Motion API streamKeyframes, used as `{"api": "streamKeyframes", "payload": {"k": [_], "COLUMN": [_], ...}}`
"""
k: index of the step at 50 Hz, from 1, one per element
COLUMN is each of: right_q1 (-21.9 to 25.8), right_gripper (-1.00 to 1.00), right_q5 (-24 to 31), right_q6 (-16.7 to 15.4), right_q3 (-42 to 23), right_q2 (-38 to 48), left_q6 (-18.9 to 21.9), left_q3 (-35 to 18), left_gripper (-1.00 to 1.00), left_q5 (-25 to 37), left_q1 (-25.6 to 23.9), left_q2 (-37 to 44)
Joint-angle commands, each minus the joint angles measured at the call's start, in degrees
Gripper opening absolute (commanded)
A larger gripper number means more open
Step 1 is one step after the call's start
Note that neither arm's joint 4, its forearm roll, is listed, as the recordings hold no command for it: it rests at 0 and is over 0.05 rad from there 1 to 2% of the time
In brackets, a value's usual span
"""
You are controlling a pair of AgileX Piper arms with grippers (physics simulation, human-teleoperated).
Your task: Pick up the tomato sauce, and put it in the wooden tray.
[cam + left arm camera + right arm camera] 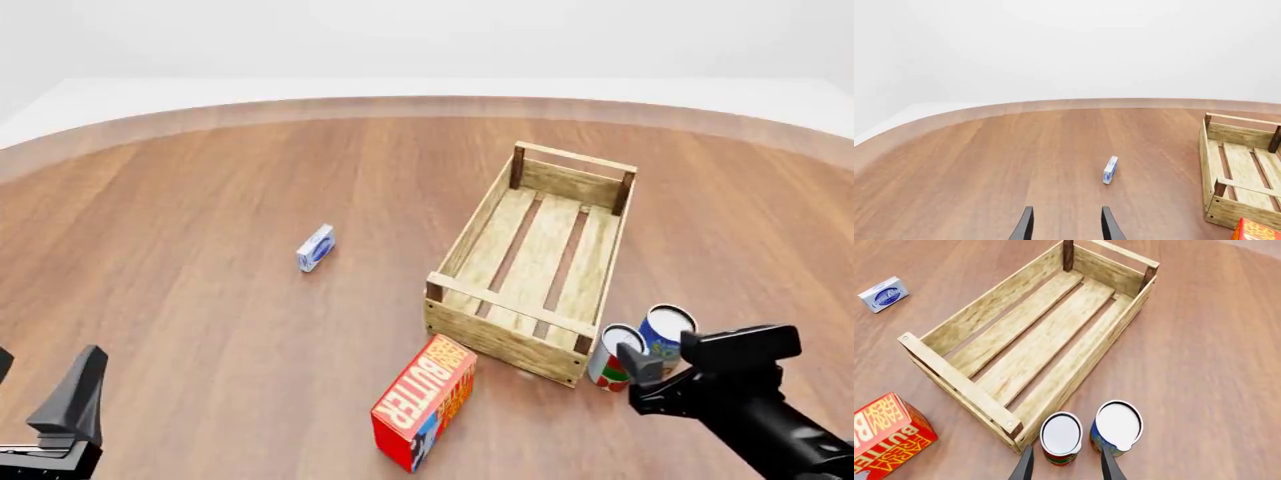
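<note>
Right end effector (1063,463), fingers apart, poised over tomato sauce (1061,434) beside wooden tray (954,382).

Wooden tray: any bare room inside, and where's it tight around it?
The wooden tray holds nothing. Bare table lies between it and the small blue box. It's crowded at the near corner: tomato sauce, blue can, butter box.

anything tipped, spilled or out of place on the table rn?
Nothing spilled or damaged. The butter box lies on its side near the wooden tray, and the small blue and white box sits alone, away from the rest. The tomato sauce and blue can stand upright by the tray's corner. The tray holds nothing.
</note>
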Motion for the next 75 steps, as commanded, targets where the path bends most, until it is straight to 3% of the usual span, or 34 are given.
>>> {"api": "streamKeyframes", "payload": {"k": [1, 75], "right_q1": [-0.05, 0.15], "right_gripper": [1.00, 1.00], "right_q5": [-2.26, -19.30], "right_q6": [0.06, 2.02], "right_q3": [0.18, 0.91], "right_q2": [2.75, 23.27], "left_q6": [0.00, 0.00], "left_q3": [0.00, 0.00], "left_gripper": [1.00, 1.00], "left_q5": [0.00, 0.00], "left_q1": [0.00, 0.00], "left_q2": [0.00, 0.00]}}
